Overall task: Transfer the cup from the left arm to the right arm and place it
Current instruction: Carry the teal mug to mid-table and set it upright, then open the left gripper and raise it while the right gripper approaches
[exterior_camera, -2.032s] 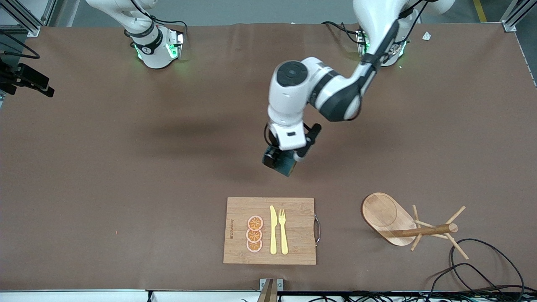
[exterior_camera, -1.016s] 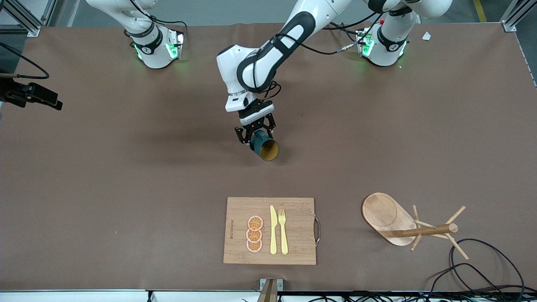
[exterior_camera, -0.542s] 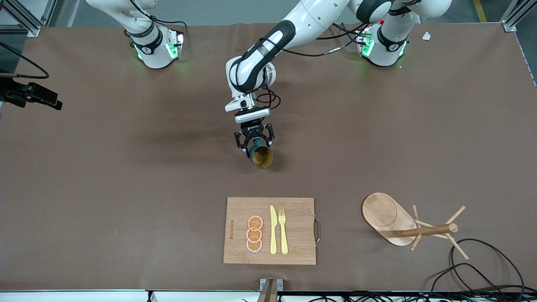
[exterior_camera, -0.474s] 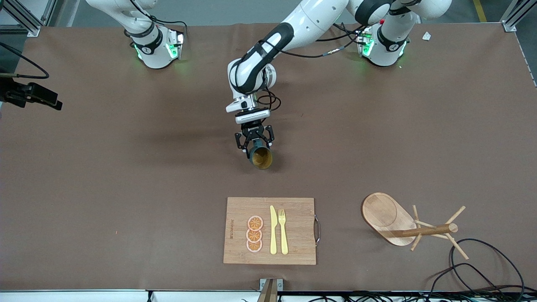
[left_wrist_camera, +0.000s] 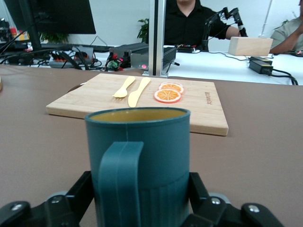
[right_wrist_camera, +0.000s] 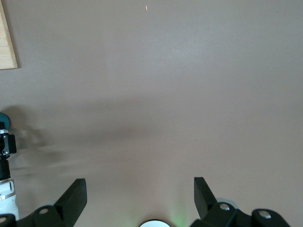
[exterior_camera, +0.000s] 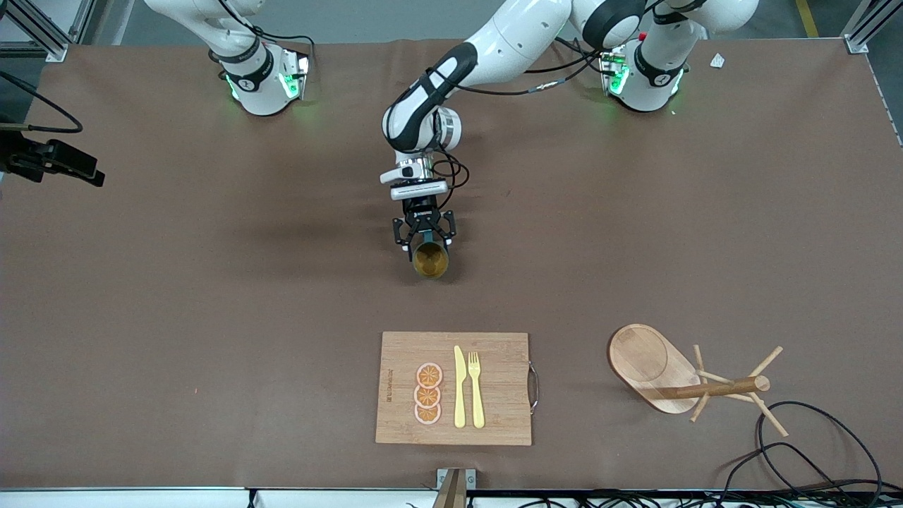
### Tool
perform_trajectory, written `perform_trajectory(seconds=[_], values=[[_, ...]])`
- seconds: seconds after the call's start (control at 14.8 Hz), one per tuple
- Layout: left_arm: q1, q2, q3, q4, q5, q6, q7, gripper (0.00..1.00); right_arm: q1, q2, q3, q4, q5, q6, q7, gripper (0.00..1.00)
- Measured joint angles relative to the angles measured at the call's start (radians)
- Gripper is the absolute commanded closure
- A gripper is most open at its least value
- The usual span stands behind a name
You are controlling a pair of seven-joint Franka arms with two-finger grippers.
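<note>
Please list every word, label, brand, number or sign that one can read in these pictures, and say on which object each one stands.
Cutting board: a short line of lettering near one edge, seen in the front and left wrist views, too small to read.
Left gripper: a small pale mark on its body above the cup, too small to read.
Right arm's base: a round mark on its dark band, not readable.
No text can be read.

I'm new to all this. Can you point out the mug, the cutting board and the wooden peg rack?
cup [exterior_camera: 430, 262], front view, its yellowish inside.
cutting board [exterior_camera: 504, 388], front view, bare wood near its handle.
wooden peg rack [exterior_camera: 712, 389], front view, its central post.
</note>
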Motion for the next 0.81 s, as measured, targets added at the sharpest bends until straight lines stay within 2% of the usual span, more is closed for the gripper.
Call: perform_trajectory(seconds=[0.27,0.61,0.81], values=[[-0.024,0.014,-0.007,-0.002,-0.009,-0.011,-0.002,0.00,0.000,0.000,0.000,0.000,0.000,0.005,0.000,0.00],[-0.101,0.009,-0.054,0.009,-0.204,-0.091,-0.005,0.00,0.000,0.016,0.000,0.000,0.000,0.028,0.000,0.00],[-0.120,-0.037,-0.108,0.020,-0.298,-0.153,-0.005,0.00,0.000,0.049,-0.002,-0.001,0.000,0.047,0.000,0.00]])
